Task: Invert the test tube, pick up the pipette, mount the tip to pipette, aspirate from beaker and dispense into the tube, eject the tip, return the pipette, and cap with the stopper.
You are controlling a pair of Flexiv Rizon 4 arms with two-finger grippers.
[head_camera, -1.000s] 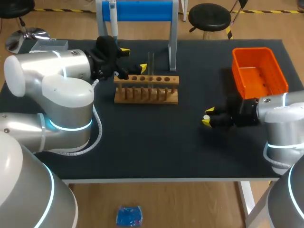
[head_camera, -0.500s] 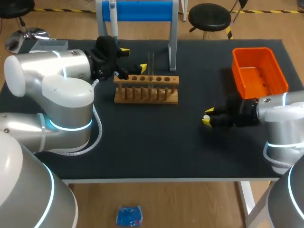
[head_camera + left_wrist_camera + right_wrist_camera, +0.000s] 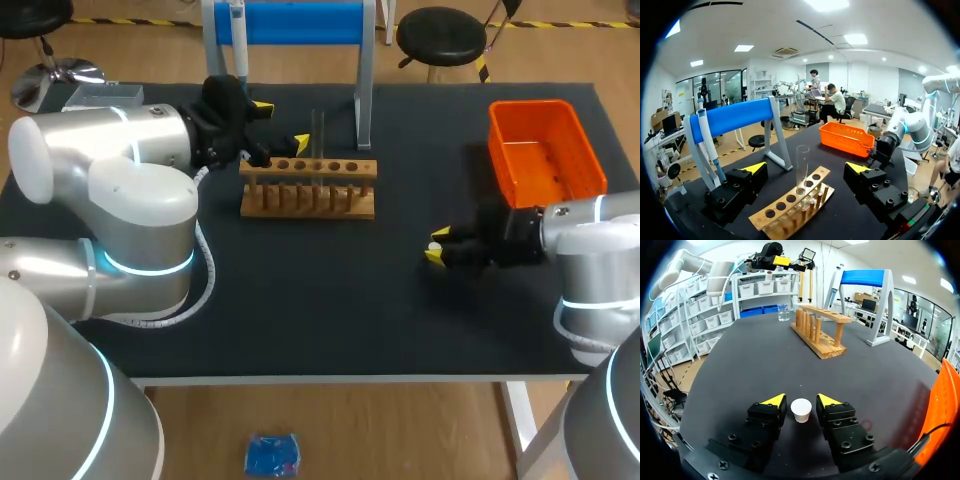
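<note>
Left tool [image 3: 806, 167] wide, test tube [image 3: 802, 165] ahead, right tool [image 3: 801, 400] narrow — stopper [image 3: 801, 411] between, seemingly untouched

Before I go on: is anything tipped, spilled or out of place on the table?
Nothing stands out. The test tube stands upright in the wooden rack, the white stopper sits on the table between the right claw's open fingers, and no spill shows.

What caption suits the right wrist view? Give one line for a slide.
Right gripper, jaws open, straddles the white stopper on the black table, wooden rack ahead.
</note>
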